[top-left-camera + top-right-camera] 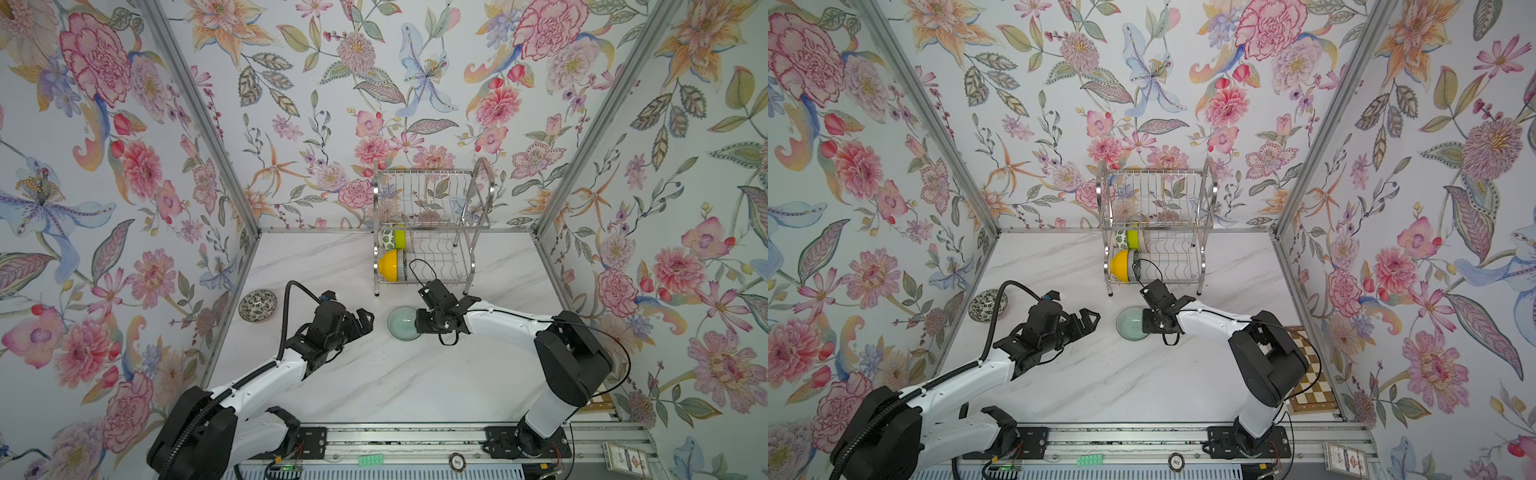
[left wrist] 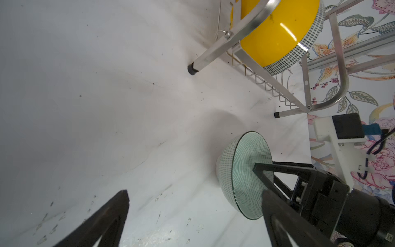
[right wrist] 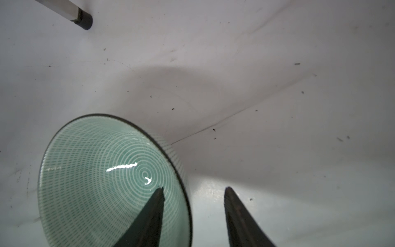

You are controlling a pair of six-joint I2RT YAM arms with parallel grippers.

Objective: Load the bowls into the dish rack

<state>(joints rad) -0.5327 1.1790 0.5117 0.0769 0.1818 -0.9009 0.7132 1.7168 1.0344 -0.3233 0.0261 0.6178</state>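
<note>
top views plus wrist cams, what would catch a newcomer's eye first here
The loud floral wallpaper on every wall grabs the eye first. Next comes the silver dish rack at the back of the white table, with a bright yellow bowl standing on edge at the left end of its lower tier. In front of the rack, the right gripper straddles the rim of a pale celadon bowl.
</note>
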